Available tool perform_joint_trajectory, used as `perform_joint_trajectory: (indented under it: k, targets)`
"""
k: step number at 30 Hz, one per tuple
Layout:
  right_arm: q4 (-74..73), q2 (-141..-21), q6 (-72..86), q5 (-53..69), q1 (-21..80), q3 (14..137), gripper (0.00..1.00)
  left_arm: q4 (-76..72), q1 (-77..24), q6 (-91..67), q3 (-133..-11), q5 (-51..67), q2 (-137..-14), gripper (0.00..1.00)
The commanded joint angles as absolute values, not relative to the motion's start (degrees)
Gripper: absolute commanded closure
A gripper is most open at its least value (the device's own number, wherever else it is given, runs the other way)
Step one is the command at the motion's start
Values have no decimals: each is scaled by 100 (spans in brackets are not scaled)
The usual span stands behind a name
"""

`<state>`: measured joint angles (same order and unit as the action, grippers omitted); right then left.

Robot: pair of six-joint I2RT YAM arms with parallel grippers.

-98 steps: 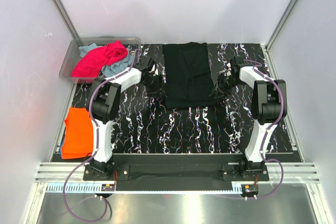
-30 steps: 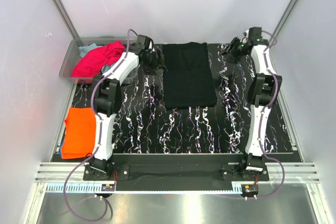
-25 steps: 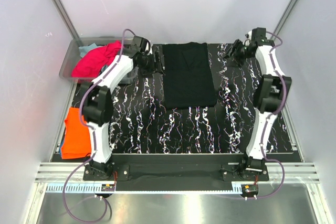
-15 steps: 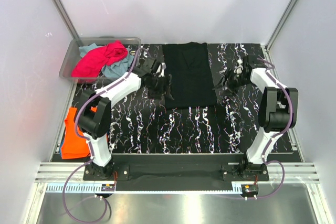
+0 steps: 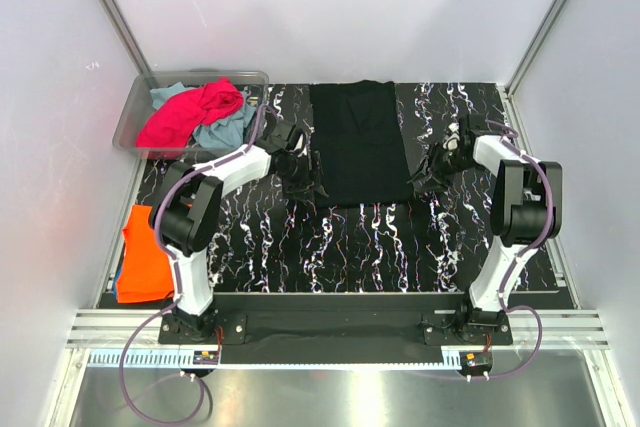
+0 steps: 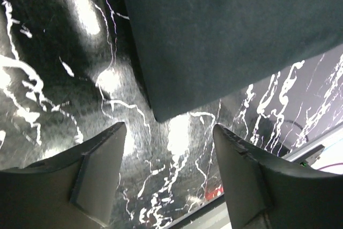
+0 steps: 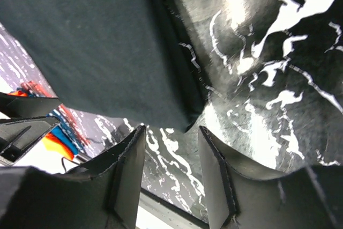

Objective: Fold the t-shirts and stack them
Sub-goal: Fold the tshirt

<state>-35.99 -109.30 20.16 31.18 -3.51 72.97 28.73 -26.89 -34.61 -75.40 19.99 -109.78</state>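
A black t-shirt (image 5: pixel 358 143), folded into a long strip, lies flat at the table's back centre. My left gripper (image 5: pixel 303 183) is open and empty beside its near left corner; that corner (image 6: pixel 161 112) shows just beyond the fingers in the left wrist view. My right gripper (image 5: pixel 424 179) is open and empty beside the near right corner, which shows in the right wrist view (image 7: pixel 185 124). A magenta-pink t-shirt (image 5: pixel 190 113) and a light teal-blue one (image 5: pixel 226 129) lie crumpled in the bin. A folded orange t-shirt (image 5: pixel 146 252) lies at the left edge.
A clear plastic bin (image 5: pixel 135 112) stands at the back left. A blue cloth edge (image 5: pixel 118 285) shows under the orange t-shirt. The table (image 5: pixel 380 247) has a black marbled top. White walls close in the left, right and back.
Both grippers came down from further back to the shirt's near corners over the last second. The black t-shirt has not moved.
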Motion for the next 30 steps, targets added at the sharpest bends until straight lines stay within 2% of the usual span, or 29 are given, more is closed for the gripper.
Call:
perform_joint_trajectory:
  k: [1,8,10,11,12,14,15,16,18,22,30]
  targets:
    - [-3463,-11065,1898,3050,-325,7383,51,2461,-2619,-3603,-7523,2232,-11100,33]
    - [-3454,-11303,1951,3085,-211,7444,56,2356,-2558,-3691,-7532,2382,-11338,42]
    - [-3463,-11347,1986,3085,-150,7444,63,2355,-2540,-3691,-7532,2408,-11390,46]
    - [-3454,-11355,2004,3041,-149,7444,67,2347,-2531,-3691,-7532,2452,-11417,51]
    - [-3454,-11364,2056,2980,-141,7427,77,2355,-2514,-3691,-7541,2487,-11452,55]
    - [-3454,-11338,2100,2866,-141,7366,86,2355,-2487,-3691,-7541,2566,-11522,64]
    - [-3463,-11251,2188,2796,-141,7322,90,2347,-2487,-3691,-7541,2584,-11531,77]
    - [-3445,-11198,2223,2673,-141,7191,97,2355,-2479,-3691,-7506,2593,-11523,83]
    - [-3471,-11014,2320,2628,-141,7058,100,2373,-2470,-3665,-7453,2619,-11523,100]
    - [-3480,-10434,2653,2593,-132,6296,100,2452,-2478,-3621,-7094,2725,-11286,100]
    - [-3586,-8869,3418,2566,-35,4476,100,2443,-2689,-3665,-5443,2689,-9836,100]
